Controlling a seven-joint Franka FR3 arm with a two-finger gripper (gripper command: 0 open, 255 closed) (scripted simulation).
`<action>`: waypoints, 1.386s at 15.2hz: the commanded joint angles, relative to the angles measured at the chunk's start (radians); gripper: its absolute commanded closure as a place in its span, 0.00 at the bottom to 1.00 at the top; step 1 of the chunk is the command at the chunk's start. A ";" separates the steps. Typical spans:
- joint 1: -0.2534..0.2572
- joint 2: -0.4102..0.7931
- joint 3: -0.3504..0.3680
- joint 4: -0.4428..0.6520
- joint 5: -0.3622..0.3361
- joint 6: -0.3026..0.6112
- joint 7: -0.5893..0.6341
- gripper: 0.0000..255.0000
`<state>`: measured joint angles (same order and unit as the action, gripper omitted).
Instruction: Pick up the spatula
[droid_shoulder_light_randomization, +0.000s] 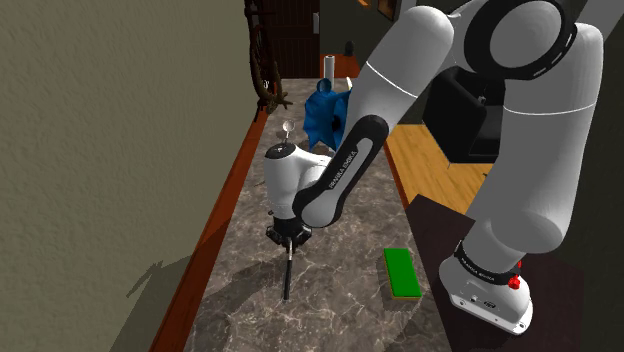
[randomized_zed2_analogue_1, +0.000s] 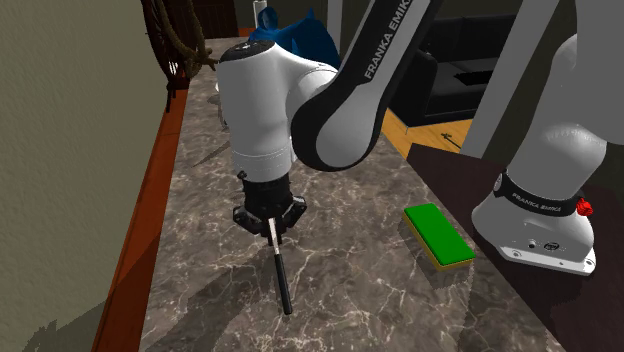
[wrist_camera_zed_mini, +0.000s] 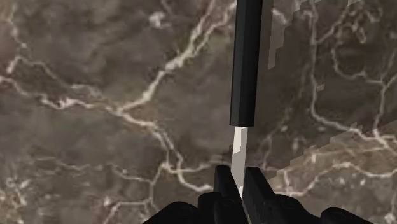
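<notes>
In the shoulder view, a reddish-brown edge strip (droid_shoulder_light_randomization: 215, 235) ran along the left side of the marble-patterned countertop (droid_shoulder_light_randomization: 345, 250). Just right of that strip, the gripper (droid_shoulder_light_randomization: 288, 240) hung over the countertop, pointing straight down.

The spatula (droid_shoulder_light_randomization: 287, 275) was clamped in the gripper. Its pale blade was between the fingers (wrist_camera_zed_mini: 222, 184). Its black handle stretched out sideways from the gripper with the free end towards the shoulder camera. The long axis was close to level, roughly square to the gripper's own axis. In the second exterior view the free end pointed slightly to that view's right. Whether the handle tip touched the countertop could not be determined.

The jaws were nearly closed. In the wrist view they pressed on both faces of the thin blade, with only the blade's thickness between them.

The forearm sloped down and to the shoulder view's left from a raised elbow. The white wrist housing sat directly above the gripper.

Further right, a green block (droid_shoulder_light_randomization: 402, 272) with a yellow underside lay flat on the countertop, well apart from the spatula. A blue object (droid_shoulder_light_randomization: 325, 110) stood at the far end of the countertop. At the lower right, the arm's base sat on the dark stand (droid_shoulder_light_randomization: 440, 235).
</notes>
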<state>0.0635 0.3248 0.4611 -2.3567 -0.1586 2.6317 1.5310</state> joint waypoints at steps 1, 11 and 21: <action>0.000 0.000 0.000 0.000 0.000 0.000 0.000 1.00; -0.033 -0.093 0.046 -0.002 0.076 -0.082 -0.048 1.00; -0.056 -0.197 0.077 0.011 0.159 -0.186 -0.102 1.00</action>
